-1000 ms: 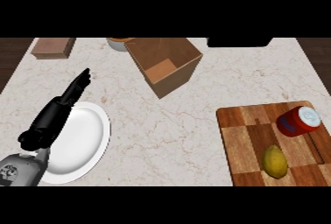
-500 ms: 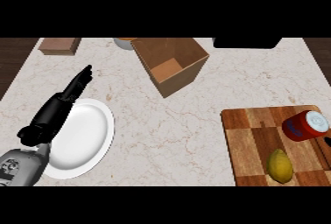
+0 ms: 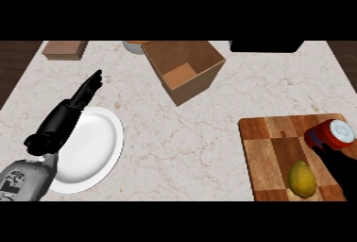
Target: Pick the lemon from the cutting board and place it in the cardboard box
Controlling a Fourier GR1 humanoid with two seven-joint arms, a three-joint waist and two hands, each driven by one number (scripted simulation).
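Open brown cardboard box, interior bare, near counter's far edge. Yellow lemon on wooden cutting board. My left hand: fingers straight. Right hand: cannot tell.

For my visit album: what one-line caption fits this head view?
Right hand nears the lemon on the cutting board; open cardboard box waits beyond.

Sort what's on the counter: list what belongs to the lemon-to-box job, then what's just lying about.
For the job: lemon, cutting board, cardboard box, right hand coming in beside the lemon.

Lying about: red can on the board, white plate, wooden block, resting left hand.
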